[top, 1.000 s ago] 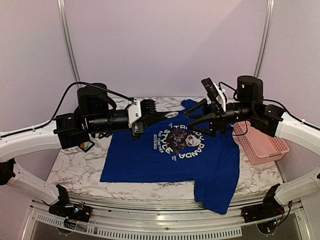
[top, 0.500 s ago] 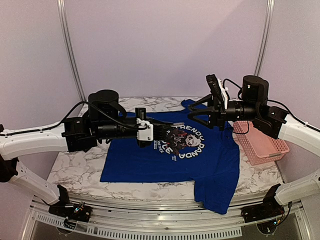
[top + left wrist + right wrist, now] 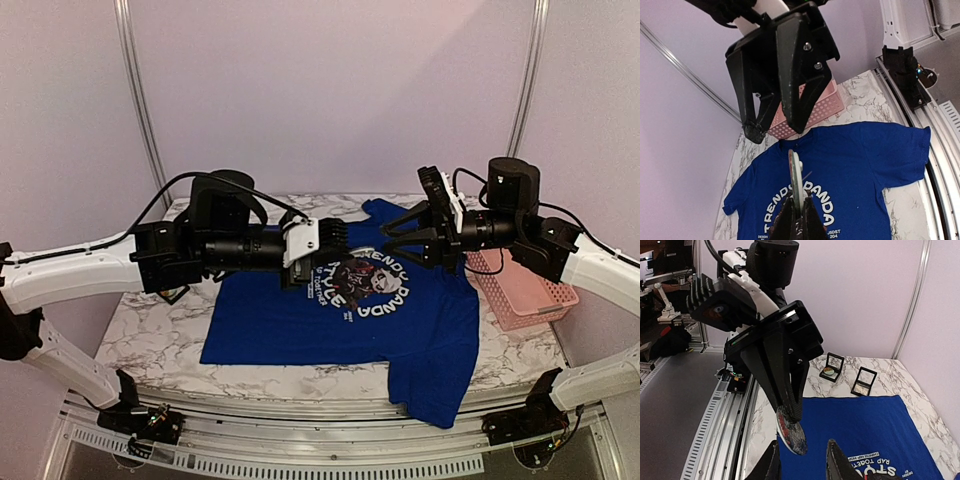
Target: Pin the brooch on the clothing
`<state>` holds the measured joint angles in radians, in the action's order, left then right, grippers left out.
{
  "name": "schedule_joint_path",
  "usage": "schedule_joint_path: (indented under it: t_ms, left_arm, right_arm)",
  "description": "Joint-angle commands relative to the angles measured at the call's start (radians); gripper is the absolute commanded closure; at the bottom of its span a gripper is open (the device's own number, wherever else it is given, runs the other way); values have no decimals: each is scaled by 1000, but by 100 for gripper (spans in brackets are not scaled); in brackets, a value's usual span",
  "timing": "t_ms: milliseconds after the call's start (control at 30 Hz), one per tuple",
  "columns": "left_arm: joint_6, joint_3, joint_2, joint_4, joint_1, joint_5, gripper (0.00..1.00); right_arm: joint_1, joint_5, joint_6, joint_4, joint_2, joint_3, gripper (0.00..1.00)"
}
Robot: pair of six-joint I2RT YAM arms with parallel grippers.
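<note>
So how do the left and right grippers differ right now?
The left gripper is shut on the brooch, pinching its edge; the right gripper stands open and holds nothing. The left gripper's fingertips sit together, while the right gripper's are spread apart. Both hang in the air above the blue T-shirt, tips pointing at each other.

Matt cloth, shiny brooch, dull black plastic.
I see the T-shirt [image 3: 330, 325] as soft matt blue cloth with flat white print, on a smooth marble-patterned counter [image 3: 160, 340]. The brooch [image 3: 792, 435] has a glossy, speckled face. The left pincer [image 3: 793, 415] and right pincer [image 3: 776, 131] look like matt black plastic, and the basket [image 3: 530, 295] like perforated pink plastic.
</note>
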<state>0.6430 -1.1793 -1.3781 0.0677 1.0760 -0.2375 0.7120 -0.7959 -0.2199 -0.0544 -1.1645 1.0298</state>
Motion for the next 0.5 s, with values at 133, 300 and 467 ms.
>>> schedule_joint_path:
  t_ms: [133,300,467]
  left_arm:
    - [-145,-47,-29,19,14,-31,100]
    - [-164,-44,-27,13,15,-28,100]
    - [-158,-42,-26,3,15,-32,100]
  right_arm:
    - [-1,-79,5,0,-24,-2,71]
    - [-1,-84,5,-24,-28,-3,69]
    - [-1,-31,27,-15,-25,-5,75]
